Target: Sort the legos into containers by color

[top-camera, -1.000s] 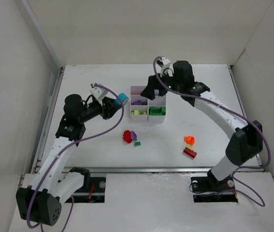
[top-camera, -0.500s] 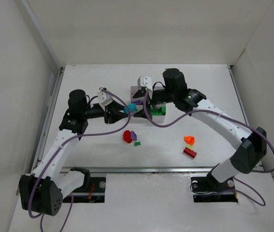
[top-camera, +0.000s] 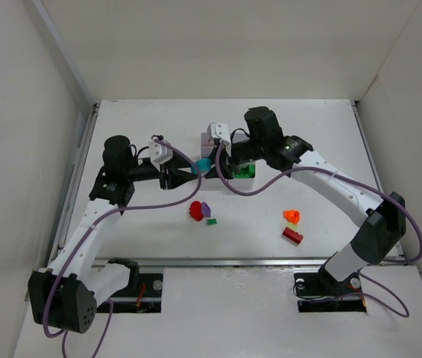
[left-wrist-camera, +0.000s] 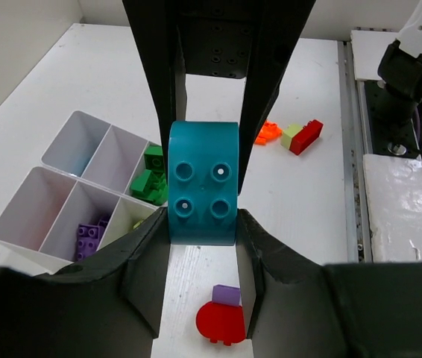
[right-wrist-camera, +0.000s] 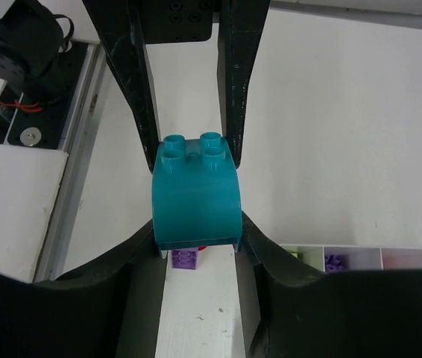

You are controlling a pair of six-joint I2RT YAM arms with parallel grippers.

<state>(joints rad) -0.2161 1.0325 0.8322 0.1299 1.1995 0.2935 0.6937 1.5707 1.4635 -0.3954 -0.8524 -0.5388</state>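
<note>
so, cyan brick [left-wrist-camera: 203, 183] w/ 4 studs

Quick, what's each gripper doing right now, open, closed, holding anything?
Left gripper: closed on the cyan brick.
Right gripper: closed on the same cyan brick.

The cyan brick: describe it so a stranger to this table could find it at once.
Find the middle of the table, beside the white six-compartment tray, where the two arms meet. The left pincer and the right pincer clasp one piece between them: the cyan brick. It is the only cyan piece, with a rounded back and four studs.
</note>
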